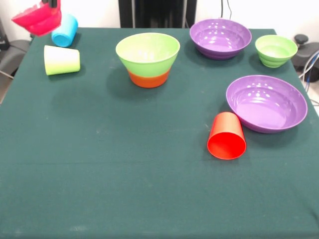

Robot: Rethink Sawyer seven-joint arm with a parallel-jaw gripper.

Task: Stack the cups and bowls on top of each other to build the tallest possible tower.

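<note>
Four bowls showed around the tower (pixel 148 59), itself two nested bowls: two purple bowls (pixel 220 37) (pixel 266 102) and one small green bowl (pixel 275 50) to its right, one pink bowl (pixel 38 21) to its left. Three cups lay on their sides: lime green (pixel 62 59), sky blue (pixel 65 30), red (pixel 227 136).

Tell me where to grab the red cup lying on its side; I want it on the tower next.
Probably best across its side wall near the open rim, coming straight down. The red cup lies on its side with its mouth toward the camera, so no rim faces up. The nearer purple bowl sits close on one side, so set the jaws to clear it.
</note>
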